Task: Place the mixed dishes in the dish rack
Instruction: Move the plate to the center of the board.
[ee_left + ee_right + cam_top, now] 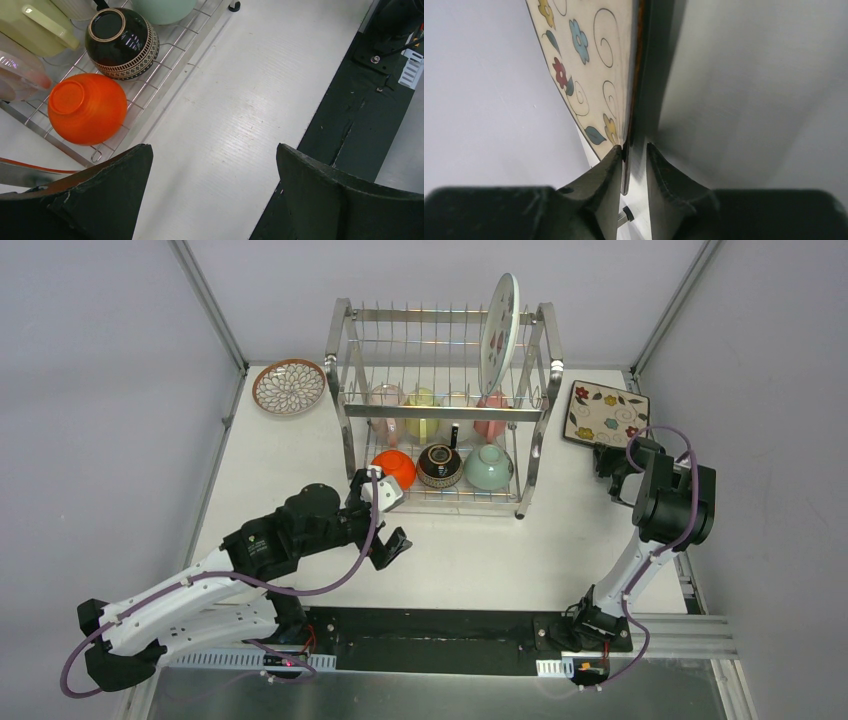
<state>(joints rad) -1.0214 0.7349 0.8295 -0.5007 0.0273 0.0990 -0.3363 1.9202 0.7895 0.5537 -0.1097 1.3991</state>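
The dish rack (444,340) stands at the back centre. A white plate (499,322) is upright in its upper slots. Pastel cups (424,412) sit behind an orange bowl (395,467), a brown bowl (439,465) and a mint bowl (488,467) on the lower level. The square floral plate (606,413) lies to the right of the rack. My right gripper (633,146) straddles its near rim (631,90): one finger (606,170) touches the patterned face and a thin gap shows at the other. My left gripper (212,150) is wide open and holds nothing, in front of the rack's left corner. A petal-pattern plate (288,386) lies left of the rack.
Grey walls close in both sides, the right one just beyond the floral plate. A black strip (430,630) with the arm bases runs along the near table edge. The rack's front-left post stands close to my left gripper (390,515).
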